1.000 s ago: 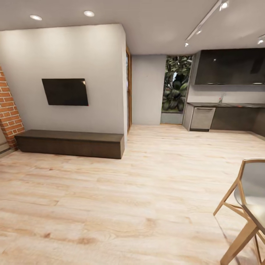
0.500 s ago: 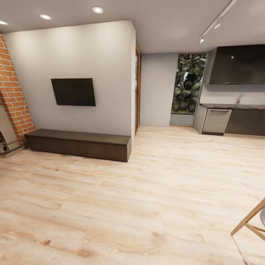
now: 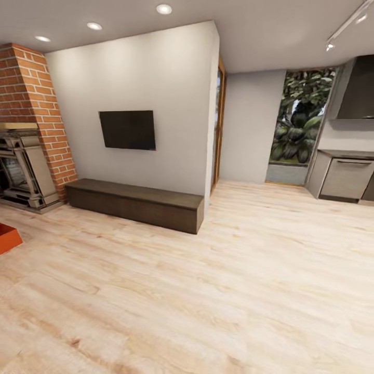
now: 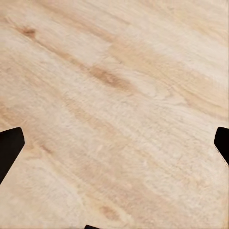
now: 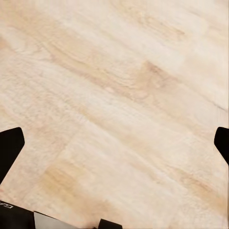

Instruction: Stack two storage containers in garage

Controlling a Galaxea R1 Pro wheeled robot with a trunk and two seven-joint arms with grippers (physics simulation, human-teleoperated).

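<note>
1. At the head view's left edge, low, we see an orange bin (image 3: 7,238) corner on the wood floor (image 3: 208,291).
2. Left of centre, a black TV (image 3: 128,130) hangs above a dark bench (image 3: 136,203); a brick fireplace (image 3: 28,156) stands at upper left.
3. Our left gripper (image 4: 114,143) and right gripper (image 5: 114,143) are spread wide, holding nothing, over planks.

Pale wood planks with a matt, grained finish are seen on the floor (image 3: 218,291); rough red brick on the chimney (image 3: 36,98); glossy black on the TV (image 3: 128,130).
</note>
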